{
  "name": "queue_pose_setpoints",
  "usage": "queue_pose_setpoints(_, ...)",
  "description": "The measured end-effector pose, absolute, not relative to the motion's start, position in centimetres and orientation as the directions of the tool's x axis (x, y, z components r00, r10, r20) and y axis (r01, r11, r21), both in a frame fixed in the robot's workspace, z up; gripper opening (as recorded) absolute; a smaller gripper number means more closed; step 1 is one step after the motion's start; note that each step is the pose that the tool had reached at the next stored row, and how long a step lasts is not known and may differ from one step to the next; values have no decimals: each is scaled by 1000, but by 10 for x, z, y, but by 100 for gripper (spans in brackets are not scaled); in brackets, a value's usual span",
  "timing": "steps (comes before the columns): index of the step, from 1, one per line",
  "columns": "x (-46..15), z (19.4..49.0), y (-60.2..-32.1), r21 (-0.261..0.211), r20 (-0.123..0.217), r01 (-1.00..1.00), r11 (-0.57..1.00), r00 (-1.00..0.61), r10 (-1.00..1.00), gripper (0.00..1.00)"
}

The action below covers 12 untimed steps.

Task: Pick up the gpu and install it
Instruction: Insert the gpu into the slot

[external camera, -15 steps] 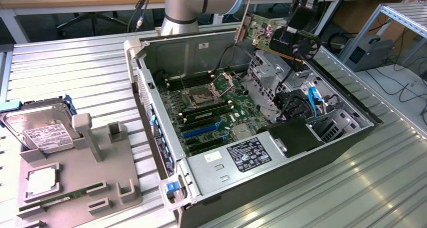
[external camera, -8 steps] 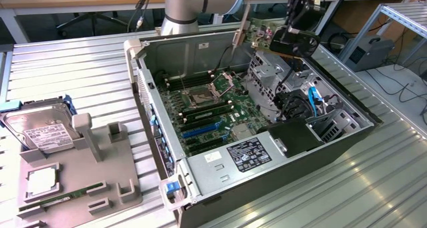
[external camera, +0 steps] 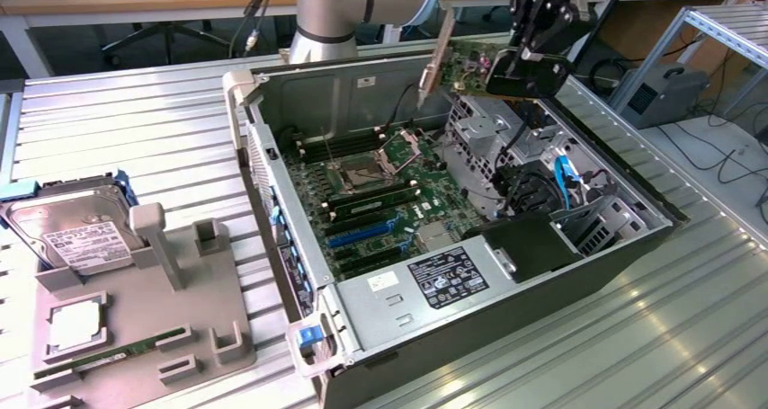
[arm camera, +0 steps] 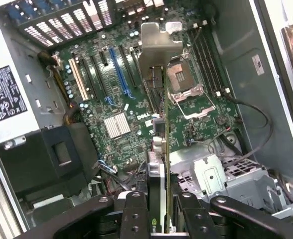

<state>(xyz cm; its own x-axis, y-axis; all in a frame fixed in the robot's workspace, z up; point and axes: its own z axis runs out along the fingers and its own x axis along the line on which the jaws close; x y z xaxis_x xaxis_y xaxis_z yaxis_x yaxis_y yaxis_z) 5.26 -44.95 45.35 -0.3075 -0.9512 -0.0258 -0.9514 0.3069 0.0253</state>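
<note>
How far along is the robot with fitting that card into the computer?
Done: the pick-up. The gripper is shut on the card and holds it edge-on in the air over the open computer case.
In hand: the card hangs above the green motherboard, not touching it.
Left: seating it. The card is not yet in any slot, and the long blue slot stands free.

White "DELL" lettering stands on the green motherboard point(arm camera: 136, 117) beside the finned heatsink point(arm camera: 117, 124).
</note>
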Motion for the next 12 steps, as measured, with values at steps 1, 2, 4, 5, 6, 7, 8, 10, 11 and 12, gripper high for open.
queue_pose_setpoints(1,53,454,-450,25,-26,-957,289,-290,-957,27)
queue_pose_setpoints(2,53,454,-450,25,-26,-963,268,-269,-963,27)
queue_pose_setpoints(4,53,453,-450,25,-26,-981,195,-195,-980,27)
queue_pose_setpoints(5,53,454,-450,25,-26,-986,165,-165,-986,27)
queue_pose_setpoints(6,53,454,-450,25,-26,-989,142,-143,-989,27)
queue_pose_setpoints(7,53,453,-449,25,-26,-992,120,-120,-992,27)
queue_pose_setpoints(8,53,453,-450,25,-26,-995,95,-96,-995,27)
queue_pose_setpoints(10,53,454,-449,25,-25,-997,71,-72,-997,27)
queue_pose_setpoints(11,53,454,-449,25,-24,-997,71,-71,-997,27)
queue_pose_setpoints(12,53,454,-449,25,-24,-997,70,-71,-997,27)
